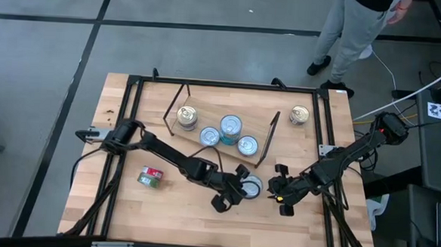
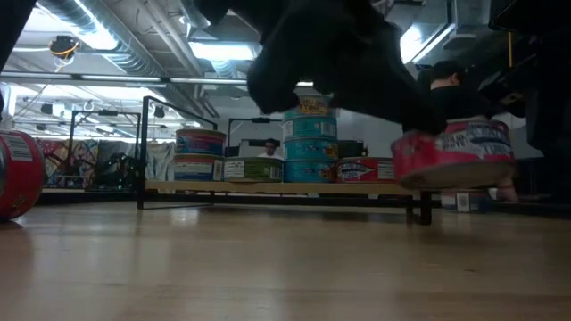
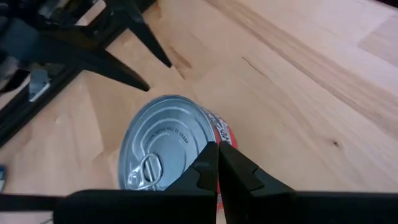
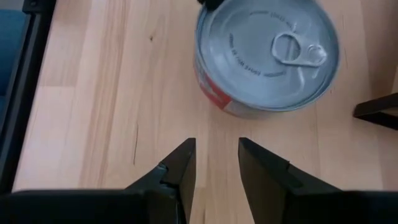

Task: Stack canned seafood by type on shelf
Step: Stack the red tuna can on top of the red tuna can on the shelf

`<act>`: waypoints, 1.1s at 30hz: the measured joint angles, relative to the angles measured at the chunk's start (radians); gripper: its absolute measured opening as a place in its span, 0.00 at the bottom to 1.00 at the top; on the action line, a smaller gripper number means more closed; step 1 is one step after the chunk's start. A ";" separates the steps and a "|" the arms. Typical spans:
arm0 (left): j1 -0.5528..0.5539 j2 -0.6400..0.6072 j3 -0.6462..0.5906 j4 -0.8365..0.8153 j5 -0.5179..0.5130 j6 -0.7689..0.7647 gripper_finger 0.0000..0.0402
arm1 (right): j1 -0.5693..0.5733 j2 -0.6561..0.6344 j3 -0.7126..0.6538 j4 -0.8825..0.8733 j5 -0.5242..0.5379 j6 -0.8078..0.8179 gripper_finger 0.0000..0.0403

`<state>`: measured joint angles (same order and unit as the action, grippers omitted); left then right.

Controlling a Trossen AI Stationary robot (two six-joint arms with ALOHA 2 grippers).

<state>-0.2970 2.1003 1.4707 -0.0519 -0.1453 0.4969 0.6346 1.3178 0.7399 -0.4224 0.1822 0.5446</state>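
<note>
**Red-labelled silver-lidded round tin at lower centre of the high view, flanked by both end effectors, off the shelf.**
A drop is judged the main risk: the left end effector, its fingers shut together and holding nothing, is pressed at the tin's rim and could slide or tip it on the light-wood surface. The right end effector is partly parted and empty, just short of the tin, so a closing grasp could miss. The light-wood wire-legged shelf lies in the upper centre of that view, already stocked.

A lab or workshop: exposed ceiling ducts, strip lights, grey concrete floor.
</note>
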 joint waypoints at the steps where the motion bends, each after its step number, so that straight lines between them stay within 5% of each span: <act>1: 0.000 -0.006 0.000 -0.009 -0.005 0.000 0.00 | 0.000 0.000 0.000 -0.001 0.000 0.000 0.30; 33: 0.052 -0.150 0.000 -0.209 -0.160 0.038 0.00 | 0.000 0.000 0.000 -0.025 -0.001 0.000 0.30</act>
<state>-0.2449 1.9507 1.4704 -0.2610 -0.3050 0.5345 0.6346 1.3178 0.7399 -0.4477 0.1810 0.5446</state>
